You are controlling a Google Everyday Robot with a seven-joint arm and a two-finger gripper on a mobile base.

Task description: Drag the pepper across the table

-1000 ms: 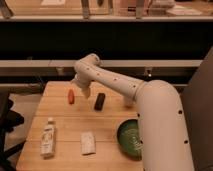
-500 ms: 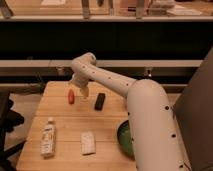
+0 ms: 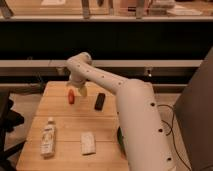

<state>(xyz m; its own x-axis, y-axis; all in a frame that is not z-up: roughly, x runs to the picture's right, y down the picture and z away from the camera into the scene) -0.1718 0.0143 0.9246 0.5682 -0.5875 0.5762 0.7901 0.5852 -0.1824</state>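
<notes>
The pepper (image 3: 71, 97), small and orange-red, lies on the far left part of the light wooden table (image 3: 62, 120). My gripper (image 3: 77, 92) hangs from the white arm just above and slightly right of the pepper, close to its top end. One pale finger (image 3: 82, 91) points down at the tabletop right of the pepper. The gripper is open and nothing is held in it. Whether it touches the pepper I cannot tell.
A black rectangular bar (image 3: 100, 101) lies right of the pepper. A bottle (image 3: 48, 137) lies near the front left and a white packet (image 3: 88, 142) near the front middle. My arm hides most of a green bowl (image 3: 119, 136). A dark chair (image 3: 7, 125) stands at the left.
The arm's elbow has swung left and the gripper has come down closer to the pepper. The pepper and the other objects have not moved.
</notes>
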